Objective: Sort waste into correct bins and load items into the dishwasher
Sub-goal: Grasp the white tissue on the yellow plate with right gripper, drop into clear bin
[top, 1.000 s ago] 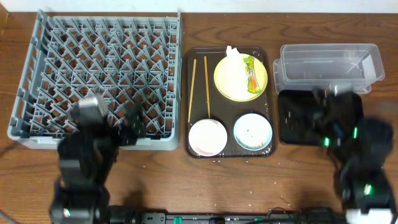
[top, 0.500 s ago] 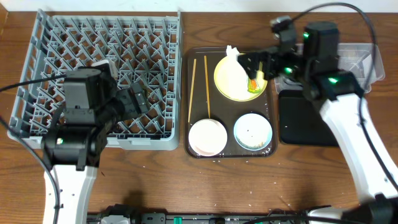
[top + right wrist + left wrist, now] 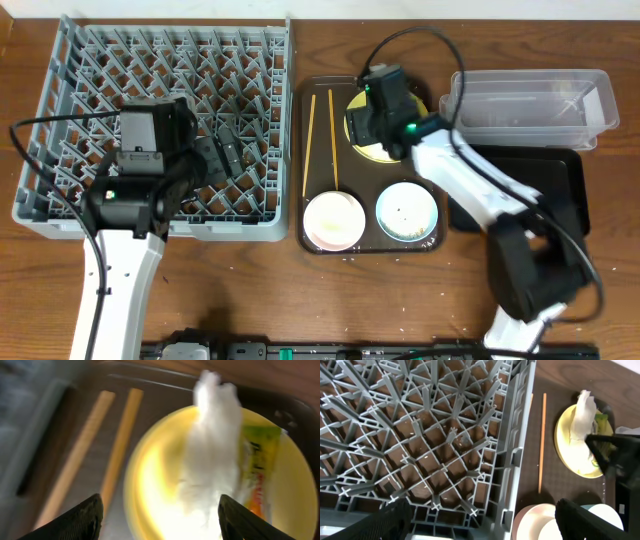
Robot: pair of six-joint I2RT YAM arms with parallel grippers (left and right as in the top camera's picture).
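The grey dish rack (image 3: 150, 110) fills the left of the table and shows in the left wrist view (image 3: 445, 435). My left gripper (image 3: 220, 155) hangs open and empty over its front right part (image 3: 485, 522). My right gripper (image 3: 378, 115) is open just above the yellow plate (image 3: 362, 148), which carries the white napkin (image 3: 210, 460) and the green-and-orange wrapper (image 3: 260, 470). The fingers (image 3: 157, 512) straddle the napkin and are closing. Two chopsticks (image 3: 333, 140), a white bowl (image 3: 333, 220) and a light blue bowl (image 3: 407, 210) lie on the brown tray (image 3: 303, 165). The cup is out of view.
The clear tub (image 3: 530, 105) stands at the back right with the black tray (image 3: 525, 195) in front of it. The right arm reaches across the black tray's left side. Bare table lies along the front edge.
My right arm has swung from the front right, past the tub, to over the yellow plate. My left gripper has come down a little over the rack.
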